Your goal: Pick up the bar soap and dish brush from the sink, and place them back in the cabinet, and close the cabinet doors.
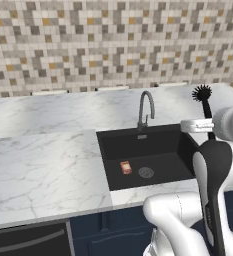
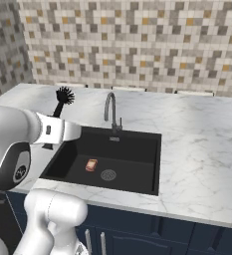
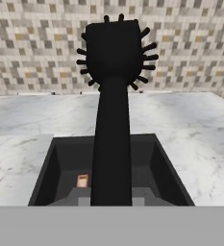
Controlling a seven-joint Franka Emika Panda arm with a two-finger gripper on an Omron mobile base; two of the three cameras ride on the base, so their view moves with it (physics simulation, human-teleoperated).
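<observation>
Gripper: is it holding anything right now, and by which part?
Yes. The gripper is shut on the dish brush, gripping the lower end of its handle, bristly head up. The bar soap lies in the sink.

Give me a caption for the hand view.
Gripper holds the dish brush upright above the sink, bar soap left inside.

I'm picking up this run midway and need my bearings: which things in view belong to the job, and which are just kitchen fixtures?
Job:
- dish brush, held upright in the shut tool, head up
- bar soap, lying on the sink floor beside the drain

Just there:
- faucet
- marble counter
- tiled wall
- navy drawers
</observation>
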